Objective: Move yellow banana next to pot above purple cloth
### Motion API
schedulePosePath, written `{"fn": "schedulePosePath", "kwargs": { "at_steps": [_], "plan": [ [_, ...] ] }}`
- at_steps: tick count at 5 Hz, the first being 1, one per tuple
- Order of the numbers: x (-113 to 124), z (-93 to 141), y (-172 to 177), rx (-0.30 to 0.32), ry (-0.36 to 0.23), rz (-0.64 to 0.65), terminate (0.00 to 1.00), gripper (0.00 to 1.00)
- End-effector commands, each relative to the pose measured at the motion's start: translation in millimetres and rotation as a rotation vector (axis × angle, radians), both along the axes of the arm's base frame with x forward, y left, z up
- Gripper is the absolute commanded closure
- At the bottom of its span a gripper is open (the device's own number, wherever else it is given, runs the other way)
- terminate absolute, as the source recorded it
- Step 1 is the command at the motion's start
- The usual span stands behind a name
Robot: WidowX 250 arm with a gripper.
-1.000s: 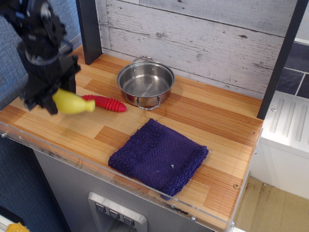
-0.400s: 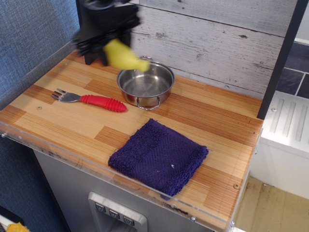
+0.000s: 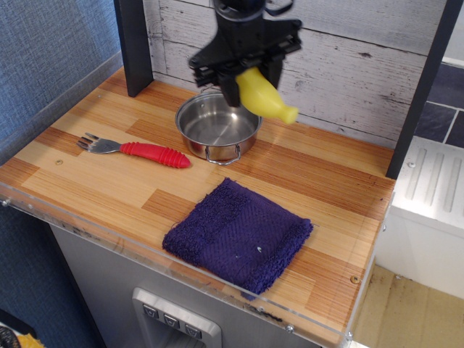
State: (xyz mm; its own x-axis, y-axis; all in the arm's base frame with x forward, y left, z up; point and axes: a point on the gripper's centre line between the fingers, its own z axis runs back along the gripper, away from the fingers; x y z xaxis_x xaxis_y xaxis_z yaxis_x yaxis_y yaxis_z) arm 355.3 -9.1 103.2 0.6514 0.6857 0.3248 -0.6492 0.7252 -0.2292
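Note:
My black gripper (image 3: 245, 78) is shut on the yellow banana (image 3: 265, 97) and holds it in the air above the pot's back right rim, stem end pointing right and down. The steel pot (image 3: 217, 125) stands on the wooden counter near the back wall, empty, with its wire loop handles front and back. The purple cloth (image 3: 238, 234) lies folded on the counter in front of the pot, near the front edge.
A red-handled fork (image 3: 138, 150) lies left of the pot. A dark post (image 3: 133, 45) stands at the back left and another (image 3: 419, 94) at the right. The wooden counter (image 3: 326, 174) has a clear plastic lip along its front edge.
My gripper has carried the banana from the left front of the counter up and to the right, past the pot's back left rim, to above the pot's right side.

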Motion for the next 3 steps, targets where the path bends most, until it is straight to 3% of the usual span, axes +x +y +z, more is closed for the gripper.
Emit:
{"fn": "schedulePosePath", "kwargs": {
  "at_steps": [1,3],
  "plan": [
    [0,-17,-41,-0.02,0.008,-0.15,0.0,1.0],
    [14,-43,-71,-0.004,0.048,-0.236,0.0,1.0]
  ]
}}
